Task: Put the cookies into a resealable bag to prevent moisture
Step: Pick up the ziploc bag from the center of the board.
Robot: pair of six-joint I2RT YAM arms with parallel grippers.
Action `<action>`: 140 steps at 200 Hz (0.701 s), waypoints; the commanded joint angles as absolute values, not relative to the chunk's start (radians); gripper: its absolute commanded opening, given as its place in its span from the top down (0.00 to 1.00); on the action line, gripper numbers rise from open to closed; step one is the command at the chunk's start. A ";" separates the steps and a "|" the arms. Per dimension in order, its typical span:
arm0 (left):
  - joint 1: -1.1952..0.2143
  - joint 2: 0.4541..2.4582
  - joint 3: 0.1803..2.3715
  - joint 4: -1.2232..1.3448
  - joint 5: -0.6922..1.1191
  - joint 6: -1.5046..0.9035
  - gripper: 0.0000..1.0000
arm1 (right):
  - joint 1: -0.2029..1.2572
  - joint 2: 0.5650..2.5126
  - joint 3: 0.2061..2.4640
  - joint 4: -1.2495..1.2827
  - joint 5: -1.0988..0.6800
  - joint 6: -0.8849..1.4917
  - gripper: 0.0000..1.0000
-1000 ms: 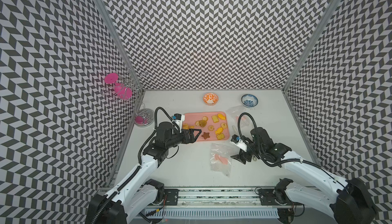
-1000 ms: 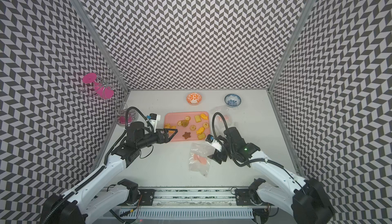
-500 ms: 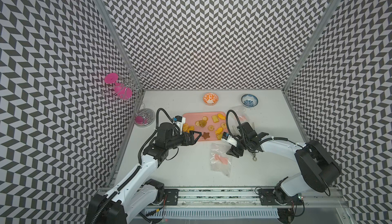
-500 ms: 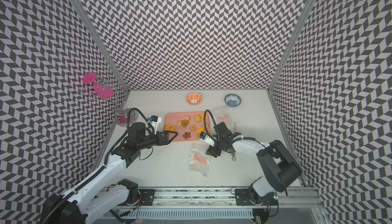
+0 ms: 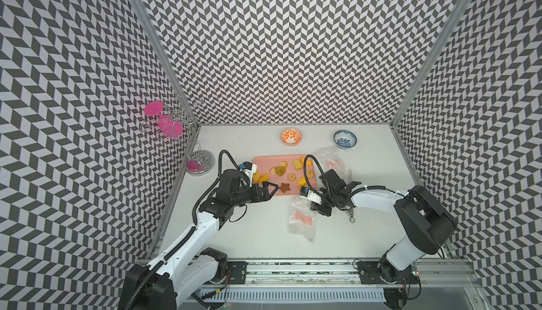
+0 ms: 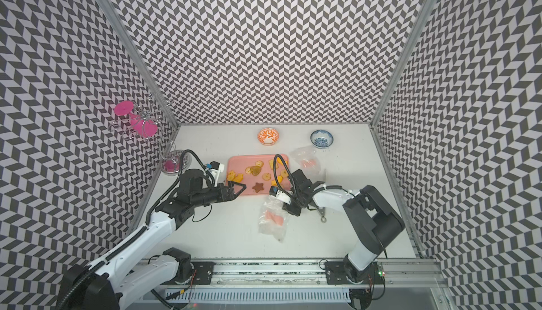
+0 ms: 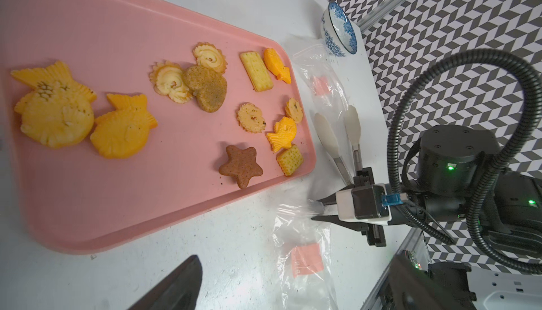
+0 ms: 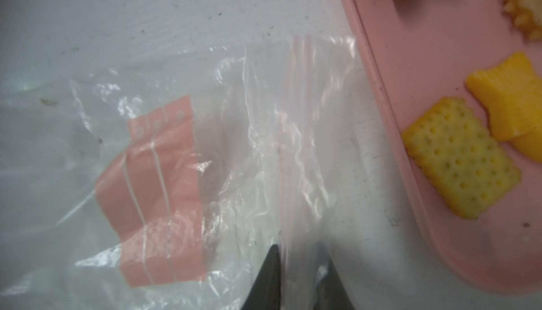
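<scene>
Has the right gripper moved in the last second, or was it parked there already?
Yes. The right gripper has shifted toward the pink tray's near corner, ending at the near clear bag's top edge.

The 2 arms stretch toward the tray (image 5: 265, 160). The left gripper (image 5: 270, 190) hovers over its near edge, jaws spread wide. The right gripper (image 7: 316, 211) sits low just off its near right corner, pinching the bag (image 7: 306, 235).
</scene>
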State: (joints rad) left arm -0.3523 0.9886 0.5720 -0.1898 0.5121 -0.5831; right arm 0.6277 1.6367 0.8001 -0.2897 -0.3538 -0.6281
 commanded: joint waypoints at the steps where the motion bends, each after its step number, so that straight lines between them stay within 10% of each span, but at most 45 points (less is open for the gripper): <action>1: -0.371 0.988 0.634 -0.258 0.466 -0.615 0.00 | 0.635 1.606 0.834 -0.296 -0.360 -0.592 0.88; 74: -0.560 0.895 0.701 -0.402 0.299 -1.030 0.05 | 0.756 1.394 0.873 -0.345 -0.297 -0.206 0.91; 140: -0.683 0.862 0.683 -0.364 0.180 -1.344 0.34 | 1.017 1.399 0.928 -0.296 0.116 0.060 0.90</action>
